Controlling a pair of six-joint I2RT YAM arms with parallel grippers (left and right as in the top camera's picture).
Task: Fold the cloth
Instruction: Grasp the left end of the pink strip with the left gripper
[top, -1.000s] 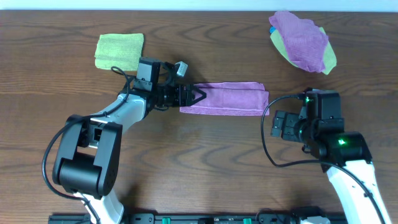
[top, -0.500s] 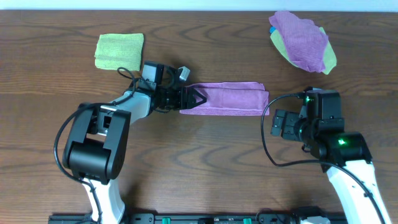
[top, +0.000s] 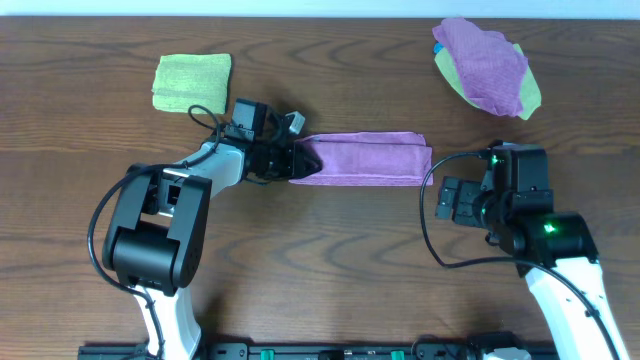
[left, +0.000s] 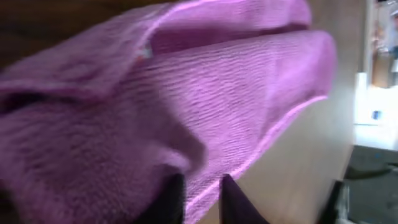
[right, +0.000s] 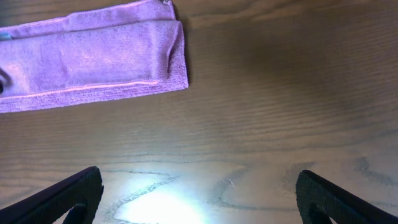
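The cloth (top: 368, 160), purple-pink and softly napped, is seen folded into a long narrow strip across the middle of the bench (top: 330, 270). The left pincer is still closing on its left end. The right pincer (right: 199, 198) is held wide apart near the strip's right end, touching nothing. The bench is dark grained wood. A light green cloth (top: 192, 82) and a heap of cloths (top: 487, 65) are set well apart along the far edge, and bare wood is seen nearer.
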